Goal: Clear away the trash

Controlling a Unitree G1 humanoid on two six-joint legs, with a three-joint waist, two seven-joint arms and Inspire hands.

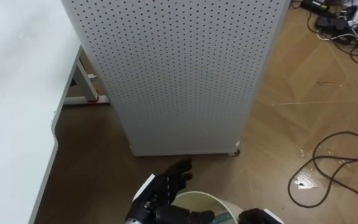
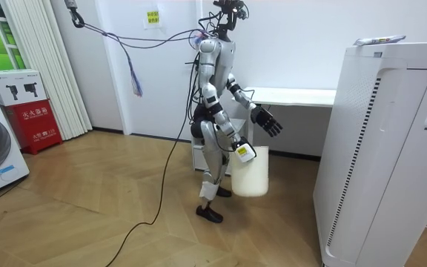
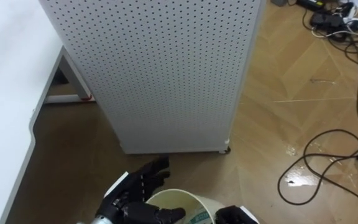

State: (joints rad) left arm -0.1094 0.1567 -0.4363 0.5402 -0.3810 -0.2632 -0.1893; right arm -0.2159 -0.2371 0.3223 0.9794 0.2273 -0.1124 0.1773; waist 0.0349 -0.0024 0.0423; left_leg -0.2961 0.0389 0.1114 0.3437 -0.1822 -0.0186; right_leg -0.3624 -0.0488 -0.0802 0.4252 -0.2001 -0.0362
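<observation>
Garbage, as I judge it, is the greenish scrap [image 1: 225, 218] lying inside the white bucket [image 1: 207, 199] at my 6 o'clock. My right hand [image 1: 258, 216] is at its rim at 5 o'clock to carry it; how it grasps I cannot tell. My left hand [image 1: 165, 188] is spread and empty above the rim, pointing to 12 o'clock, free for picking, near the perforated cabinet [image 1: 179, 74].

A white cabinet [image 1: 179, 74] of matt, perforated sheet metal on a glossy wood-plank floor [image 1: 278, 124] that catches the light. Beside it is a table [image 1: 11, 93] with a smooth, matt white top. Below are a smooth cream plastic bucket [image 1: 207, 198] and the left hand [image 1: 166, 185], in shiny black plastic.
</observation>
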